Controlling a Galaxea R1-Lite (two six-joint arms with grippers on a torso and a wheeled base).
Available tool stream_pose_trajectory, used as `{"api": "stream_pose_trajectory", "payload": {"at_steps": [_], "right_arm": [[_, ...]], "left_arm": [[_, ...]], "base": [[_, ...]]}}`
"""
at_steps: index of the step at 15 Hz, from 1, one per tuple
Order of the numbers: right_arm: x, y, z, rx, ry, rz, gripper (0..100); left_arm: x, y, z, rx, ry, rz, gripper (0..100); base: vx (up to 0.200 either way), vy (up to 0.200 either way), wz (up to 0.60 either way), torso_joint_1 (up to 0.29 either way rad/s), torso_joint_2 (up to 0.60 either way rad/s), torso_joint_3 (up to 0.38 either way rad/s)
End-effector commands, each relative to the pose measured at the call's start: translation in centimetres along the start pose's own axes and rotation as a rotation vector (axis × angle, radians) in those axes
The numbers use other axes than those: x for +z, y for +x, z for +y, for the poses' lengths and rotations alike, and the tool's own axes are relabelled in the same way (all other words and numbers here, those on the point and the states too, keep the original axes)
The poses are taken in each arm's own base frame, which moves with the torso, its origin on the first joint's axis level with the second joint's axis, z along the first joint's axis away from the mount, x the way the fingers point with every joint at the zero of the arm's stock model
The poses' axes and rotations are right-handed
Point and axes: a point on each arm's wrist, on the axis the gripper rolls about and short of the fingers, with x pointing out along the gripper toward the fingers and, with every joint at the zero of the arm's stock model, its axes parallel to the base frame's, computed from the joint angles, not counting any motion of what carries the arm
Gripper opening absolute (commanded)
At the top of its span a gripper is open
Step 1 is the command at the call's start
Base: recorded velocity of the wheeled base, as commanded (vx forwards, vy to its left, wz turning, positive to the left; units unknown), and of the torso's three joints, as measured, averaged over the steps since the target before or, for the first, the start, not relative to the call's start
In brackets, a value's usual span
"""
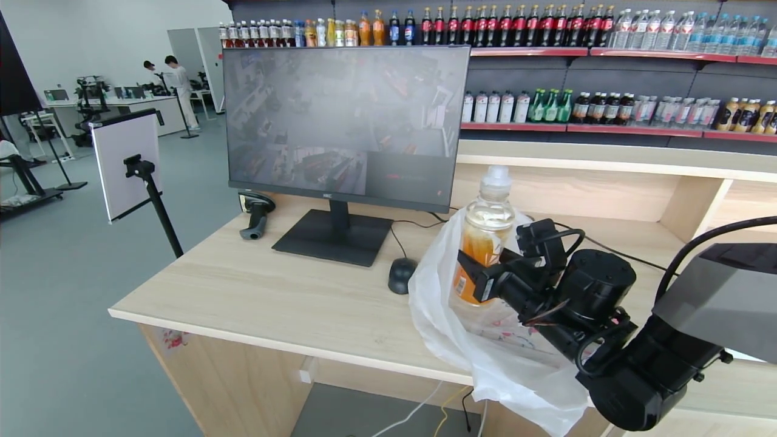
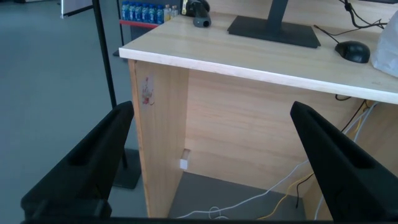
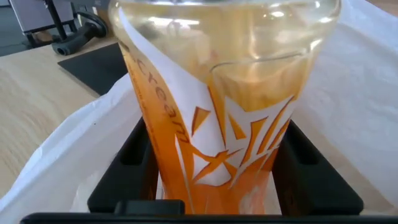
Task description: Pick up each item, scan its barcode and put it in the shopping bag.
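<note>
A clear bottle with an orange label and white cap [image 1: 485,237] stands upright inside the mouth of the white plastic shopping bag [image 1: 485,346] on the wooden counter. My right gripper [image 1: 479,273] is opening on the bottle [image 3: 224,124] around its labelled middle, a black finger on each side. The barcode scanner [image 1: 255,217] lies on the counter left of the monitor stand. My left gripper [image 2: 211,162] hangs open above and in front of the counter's near left corner, with nothing between its fingers.
A monitor [image 1: 346,121] on a black stand occupies the counter's back middle, with a black mouse [image 1: 402,274] and cables beside the bag. Drink shelves line the wall behind. A sign on a black pole [image 1: 130,164] stands left of the counter [image 2: 249,59].
</note>
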Motion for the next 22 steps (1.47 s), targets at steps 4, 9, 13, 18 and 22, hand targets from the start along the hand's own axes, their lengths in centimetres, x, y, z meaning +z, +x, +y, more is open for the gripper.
{"api": "stream_pose_trajectory", "payload": {"at_steps": [4, 9, 13, 18, 22], "right_arm": [[0.4, -0.9, 0.0, 0.002, 0.0, 0.008, 100], [1.7, -3.2, -0.3, -0.01, -0.007, 0.012, 100], [2.9, -5.5, -0.5, -0.018, -0.036, 0.009, 100], [5.0, -8.6, -0.3, -0.01, -0.015, -0.031, 100], [5.9, -9.9, -0.7, -0.026, -0.014, -0.051, 100]], "left_arm": [[0.0, 0.0, 0.0, 0.0, 0.0, 0.0, 100], [0.0, 0.0, 0.0, 0.0, -0.003, -0.001, 100], [0.0, 0.0, 0.0, 0.0, -0.003, 0.002, 100], [0.0, 0.0, 0.0, 0.0, -0.005, 0.002, 100], [0.0, 0.0, 0.0, 0.0, -0.003, 0.002, 100]], "base": [[0.0, 0.0, 0.0, 0.0, 0.0, 0.0], [0.0, 0.0, 0.0, 0.0, 0.0, 0.0], [0.0, 0.0, 0.0, 0.0, 0.0, 0.0], [0.0, 0.0, 0.0, 0.0, 0.0, 0.0], [0.0, 0.0, -0.15, -0.001, 0.0, 0.001]]}}
